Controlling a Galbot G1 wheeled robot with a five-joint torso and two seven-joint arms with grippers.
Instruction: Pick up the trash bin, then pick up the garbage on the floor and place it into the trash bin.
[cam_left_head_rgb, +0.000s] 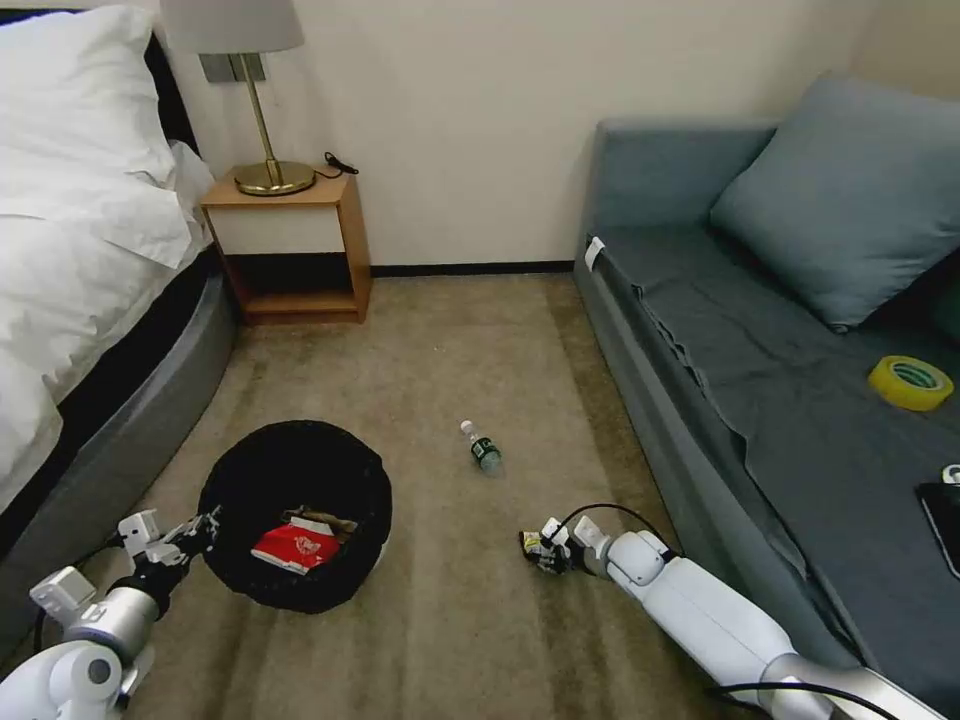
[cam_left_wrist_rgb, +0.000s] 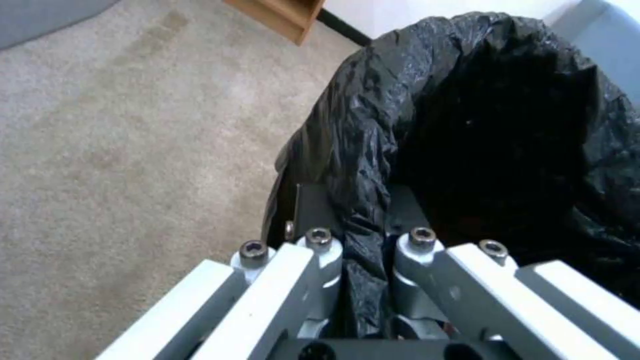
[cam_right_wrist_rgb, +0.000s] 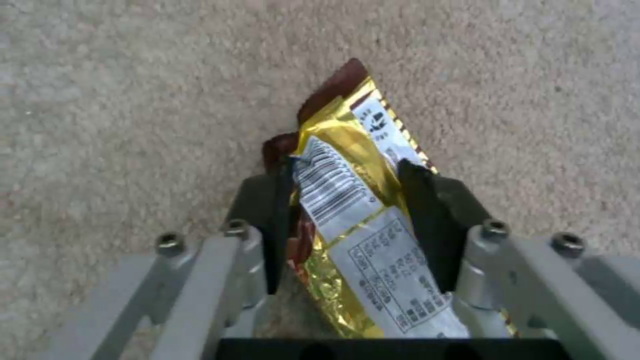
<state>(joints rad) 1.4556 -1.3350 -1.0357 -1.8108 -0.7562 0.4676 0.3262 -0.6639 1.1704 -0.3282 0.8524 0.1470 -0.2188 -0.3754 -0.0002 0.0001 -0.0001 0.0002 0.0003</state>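
The trash bin (cam_left_head_rgb: 250, 480), round with a black bag liner, stands on the carpet at the left. A red snack packet (cam_left_head_rgb: 296, 548) and a tan scrap (cam_left_head_rgb: 338, 521) lie inside it. My left gripper (cam_left_head_rgb: 207, 525) is shut on the bin's near rim; the left wrist view shows its fingers pinching the crumpled liner (cam_left_wrist_rgb: 363, 165). My right gripper (cam_left_head_rgb: 537, 548) is low over the carpet, closing on the dark-and-gold bar wrapper (cam_right_wrist_rgb: 347, 115), which sticks out past the black pads (cam_right_wrist_rgb: 420, 200). A small clear bottle (cam_left_head_rgb: 483, 450) with a green label lies on the carpet between the bin and the sofa.
A bed (cam_left_head_rgb: 90, 300) runs along the left and a grey sofa (cam_left_head_rgb: 760, 400) along the right, with a yellow tape roll (cam_left_head_rgb: 910, 382) and a flat black device (cam_left_head_rgb: 945, 520) on its seat. A wooden nightstand (cam_left_head_rgb: 290, 250) with a lamp stands at the back wall.
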